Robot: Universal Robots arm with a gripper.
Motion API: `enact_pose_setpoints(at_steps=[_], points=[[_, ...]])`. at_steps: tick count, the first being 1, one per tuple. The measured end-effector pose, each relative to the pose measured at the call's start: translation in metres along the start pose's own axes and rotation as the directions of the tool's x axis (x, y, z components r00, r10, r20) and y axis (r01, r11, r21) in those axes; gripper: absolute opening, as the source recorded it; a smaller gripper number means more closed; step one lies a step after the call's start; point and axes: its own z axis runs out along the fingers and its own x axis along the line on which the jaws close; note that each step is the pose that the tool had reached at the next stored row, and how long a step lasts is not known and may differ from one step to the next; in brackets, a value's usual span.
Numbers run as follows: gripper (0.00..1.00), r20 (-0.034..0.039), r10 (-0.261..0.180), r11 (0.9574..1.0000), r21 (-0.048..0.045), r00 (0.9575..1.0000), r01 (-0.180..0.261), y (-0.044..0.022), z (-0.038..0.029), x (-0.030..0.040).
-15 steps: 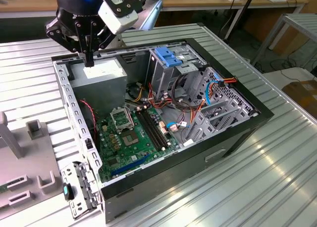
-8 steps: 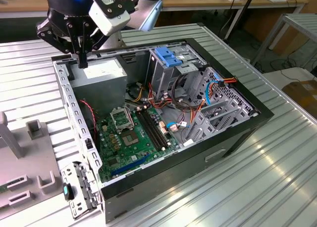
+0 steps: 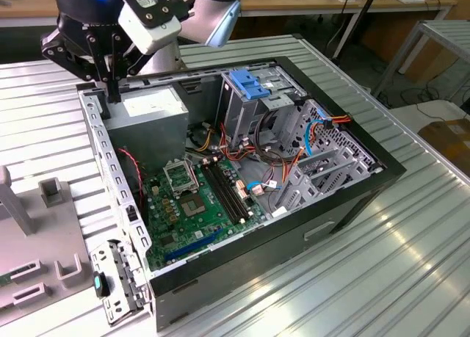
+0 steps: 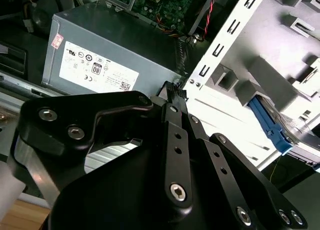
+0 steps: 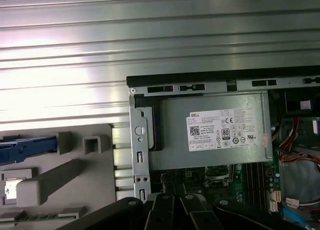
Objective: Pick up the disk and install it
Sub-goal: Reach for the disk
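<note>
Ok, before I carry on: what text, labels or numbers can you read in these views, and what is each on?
White sticker on the grey metal box: fine print, symbols and a square code; too small to quote reliably.
Red-and-white tag on that box: unreadable.
Motherboard: markings too small to read.

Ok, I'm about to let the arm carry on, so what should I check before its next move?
1. Gripper empty: ok, it is shut on nothing.
2. Disk found: ok, its blue rail lies on the grey fixture beside the computer case.
3. Gripper over the disk: not ok, it hangs by the power supply.
4. Case open: ok.
5. Drive cage free for the disk: cannot tell.
</note>
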Motion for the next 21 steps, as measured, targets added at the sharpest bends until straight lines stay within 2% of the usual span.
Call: enact_pose_setpoints(at_steps=[5,6,21], points=[[0.11,0.0000,0.000,1.0000,0.0000,1.0000,0.000,-0.0004,-0.0001,0.0055],[0.11,0.0000,0.000,1.0000,0.0000,1.0000,0.000,-0.0006,-0.0002,0.0086],[0.11,0.0000,0.000,1.0000,0.0000,1.0000,0.000,-0.0023,-0.0008,0.0301]])
